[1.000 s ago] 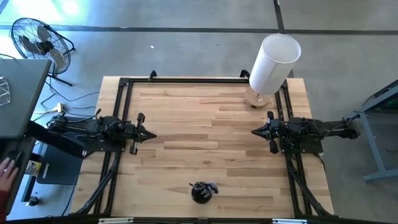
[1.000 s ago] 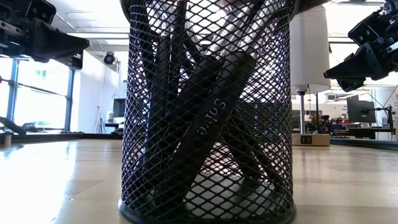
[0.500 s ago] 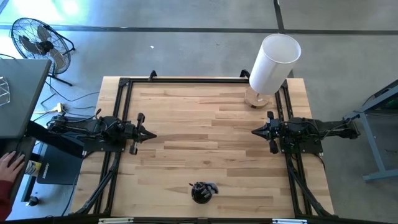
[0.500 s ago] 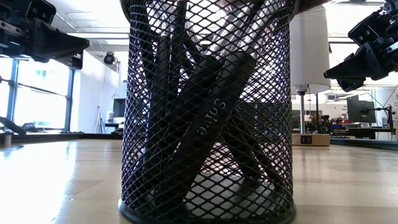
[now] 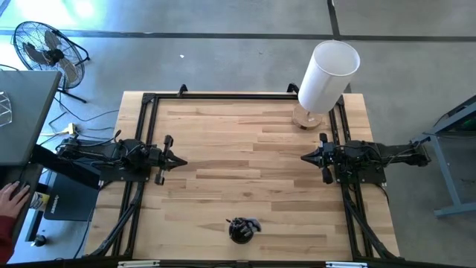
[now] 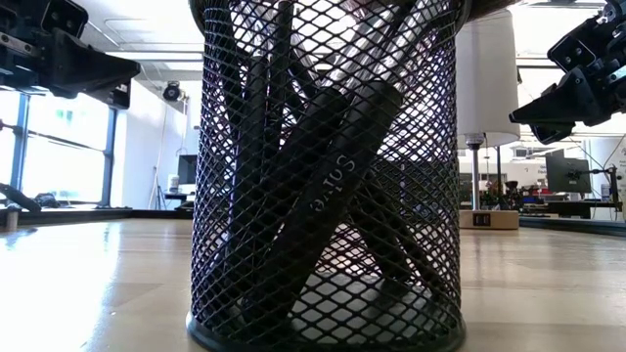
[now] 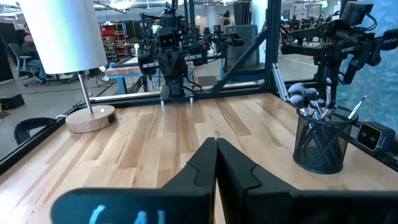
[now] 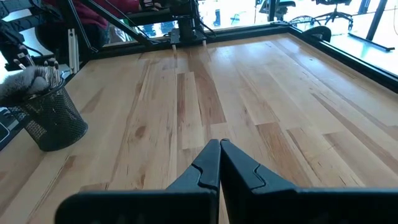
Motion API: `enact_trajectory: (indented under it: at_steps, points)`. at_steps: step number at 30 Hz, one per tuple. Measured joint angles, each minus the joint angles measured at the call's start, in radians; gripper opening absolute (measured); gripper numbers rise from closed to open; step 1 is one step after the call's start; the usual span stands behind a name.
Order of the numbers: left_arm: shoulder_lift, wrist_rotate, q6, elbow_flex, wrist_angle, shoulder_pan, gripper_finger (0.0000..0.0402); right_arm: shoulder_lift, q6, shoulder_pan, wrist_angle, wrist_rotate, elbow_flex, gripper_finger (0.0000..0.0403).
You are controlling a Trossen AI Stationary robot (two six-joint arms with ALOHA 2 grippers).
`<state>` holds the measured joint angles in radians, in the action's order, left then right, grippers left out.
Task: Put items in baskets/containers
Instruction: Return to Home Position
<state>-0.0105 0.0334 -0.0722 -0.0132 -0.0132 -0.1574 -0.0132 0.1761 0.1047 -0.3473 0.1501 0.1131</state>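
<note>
A small round black mesh cup (image 5: 239, 231) stands near the middle of the table's near edge. Several makeup brushes (image 7: 311, 102) stand upright in it, leaning on its rim; their dark handles (image 6: 333, 186) show through the mesh and pale tufts (image 8: 28, 81) stick out of the top. My left gripper (image 5: 184, 159) is shut at the table's left side and points level toward the right. My right gripper (image 5: 303, 157) is shut at the right side and points toward the left. Both hang above the wood, far from the cup, with nothing between their fingers.
A tall white cylindrical lamp (image 5: 325, 74) on a round wooden base (image 5: 306, 117) stands at the far right corner. Black frame rails (image 5: 141, 141) run along the table's left, far and right sides. A person's hand (image 5: 9, 197) rests beside the table's left edge.
</note>
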Motion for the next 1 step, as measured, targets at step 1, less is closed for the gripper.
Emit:
enact_trajectory:
  at_steps: [1]
  points:
    - [0.0,0.0,0.0,0.0,0.0,0.0,0.0001,0.0,0.0,0.0,0.0,0.0,0.0,0.0001]
